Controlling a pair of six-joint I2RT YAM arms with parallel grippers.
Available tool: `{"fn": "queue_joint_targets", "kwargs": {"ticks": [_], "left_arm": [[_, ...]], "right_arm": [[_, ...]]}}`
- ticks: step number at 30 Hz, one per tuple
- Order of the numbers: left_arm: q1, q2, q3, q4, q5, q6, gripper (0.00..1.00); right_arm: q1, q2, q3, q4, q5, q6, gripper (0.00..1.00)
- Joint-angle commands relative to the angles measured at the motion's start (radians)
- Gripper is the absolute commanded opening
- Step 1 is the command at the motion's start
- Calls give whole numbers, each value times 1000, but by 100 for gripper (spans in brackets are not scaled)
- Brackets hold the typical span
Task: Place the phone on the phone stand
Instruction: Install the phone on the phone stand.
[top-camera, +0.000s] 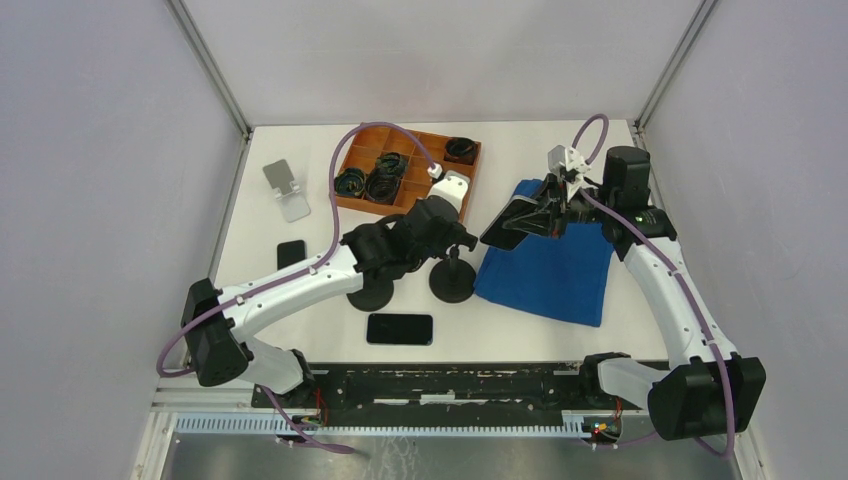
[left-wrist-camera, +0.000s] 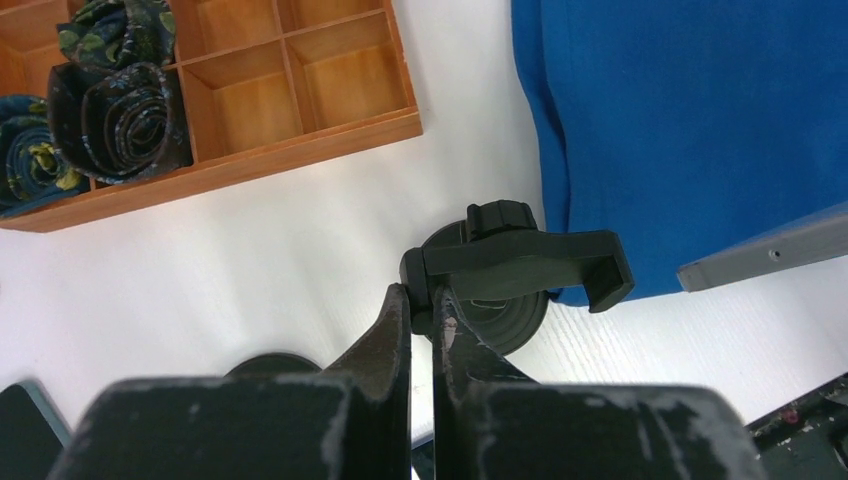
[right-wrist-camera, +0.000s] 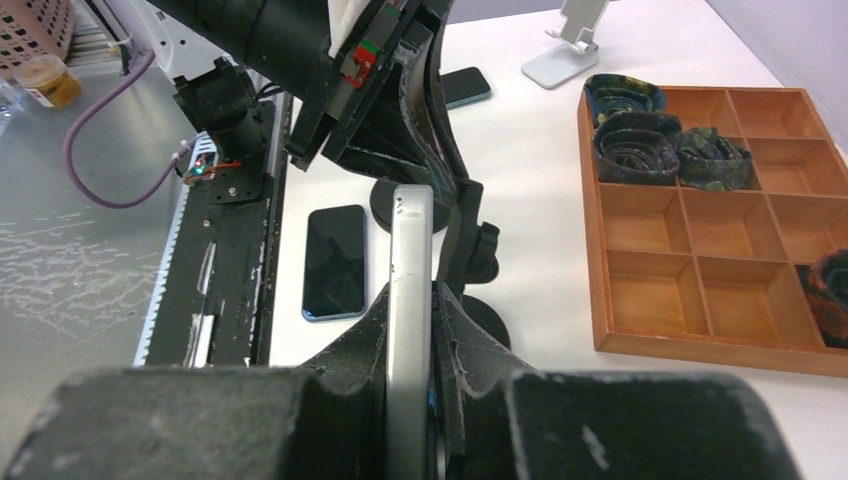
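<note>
1. The left gripper (left-wrist-camera: 420, 300) is clamped on the cradle end of the phone stand (left-wrist-camera: 520, 262). If that grip slips, the stand could tip.
2. The right gripper (right-wrist-camera: 410, 315) pinches the phone (right-wrist-camera: 410, 240) edge-on at the stand's two o'clock, above the blue cloth (top-camera: 560, 270). Misaligned, it could miss the cradle.
3. The phone looks slim, silver-edged and dark-faced.

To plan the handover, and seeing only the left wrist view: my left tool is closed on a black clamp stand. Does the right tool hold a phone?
Observer: Yes, the right tool is shut on a phone, seen edge-on in its wrist view.
Operator: Where is it exactly?
Observer: In the top view it hangs tilted over the blue cloth, right of the stand that the left tool holds, not yet in its clamp.
Operator: Any other stand?
Observer: A silver stand at the table's far left.
</note>
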Motion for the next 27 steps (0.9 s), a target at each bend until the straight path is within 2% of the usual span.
{"fn": "queue_joint_targets", "kwargs": {"ticks": [1,12,27], "left_arm": [[-3,-57,-36,149,120,76,2],[-3,-102,-109,281,272,155,2],[-3,-158,-169,361,364,172,2]], "right_arm": [[39,-36,33,46,-69,44,0],[268,-38,-4,141,-13,105,0],[313,44,-60,166,-43,-20,0]]}}
